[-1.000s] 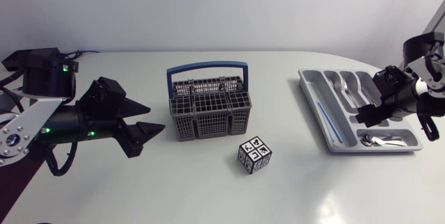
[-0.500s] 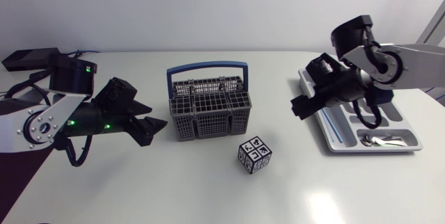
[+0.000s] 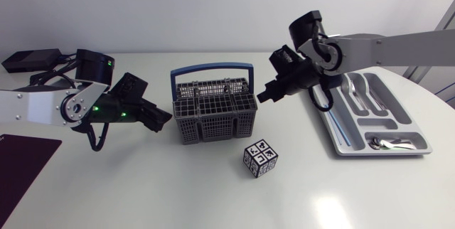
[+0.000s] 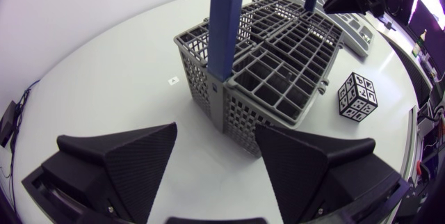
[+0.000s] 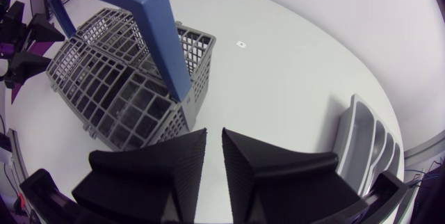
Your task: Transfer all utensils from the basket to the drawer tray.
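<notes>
The grey wire basket [image 3: 213, 112] with a blue handle [image 3: 212, 67] stands mid-table; the compartments I can see into hold nothing. My left gripper [image 3: 162, 119] is open just off the basket's left side, and the left wrist view has the basket [image 4: 271, 64] right ahead of that gripper [image 4: 215, 154]. My right gripper [image 3: 264, 95] hovers off the basket's right end, its fingers almost together on nothing; the basket [image 5: 118, 92] lies ahead of the gripper [image 5: 214, 147]. The grey drawer tray [image 3: 323, 112] at the right holds several utensils [image 3: 362, 94] and a spoon [image 3: 387, 142].
A black-and-white patterned cube [image 3: 260, 158] sits in front of the basket, towards its right. A dark mat [image 3: 21, 161] lies at the table's near left. A black box [image 3: 28, 60] is at the far left.
My right arm has swung left from over the tray to the basket's right end, and its fingers have come together. My left gripper has moved right, up to the basket.
</notes>
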`<state>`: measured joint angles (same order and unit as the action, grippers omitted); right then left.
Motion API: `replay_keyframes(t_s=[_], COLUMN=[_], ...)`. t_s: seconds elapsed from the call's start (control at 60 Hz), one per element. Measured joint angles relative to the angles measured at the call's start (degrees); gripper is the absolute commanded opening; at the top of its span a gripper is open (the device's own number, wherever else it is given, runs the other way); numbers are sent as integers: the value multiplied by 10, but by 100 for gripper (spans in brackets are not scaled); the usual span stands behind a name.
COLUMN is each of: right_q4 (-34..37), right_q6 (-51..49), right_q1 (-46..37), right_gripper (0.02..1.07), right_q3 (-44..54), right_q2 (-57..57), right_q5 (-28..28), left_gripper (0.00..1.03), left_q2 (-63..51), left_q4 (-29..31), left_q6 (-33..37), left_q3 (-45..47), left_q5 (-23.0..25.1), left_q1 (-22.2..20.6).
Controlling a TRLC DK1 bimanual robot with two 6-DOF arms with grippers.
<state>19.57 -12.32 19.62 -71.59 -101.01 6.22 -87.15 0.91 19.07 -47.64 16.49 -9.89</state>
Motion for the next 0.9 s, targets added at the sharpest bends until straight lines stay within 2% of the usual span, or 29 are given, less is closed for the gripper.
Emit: replay_keyframes(t_s=[0.317, 0.567, 0.9], right_q4=[17, 30, 30], right_q6=[6, 19, 19], right_q1=[50, 82, 89], right_gripper=[12, 12, 12], right_q3=[-13, -13, -7], right_q2=[-28, -28, -25], right_q5=[-5, -37, -57], left_gripper=[79, 79, 79], left_q2=[-52, -74, -77], left_q4=[-21, -21, -21], left_q6=[0, 0, 0], left_q3=[-33, -55, -57], left_q5=[-4, -10, -13], left_q1=[10, 24, 31])
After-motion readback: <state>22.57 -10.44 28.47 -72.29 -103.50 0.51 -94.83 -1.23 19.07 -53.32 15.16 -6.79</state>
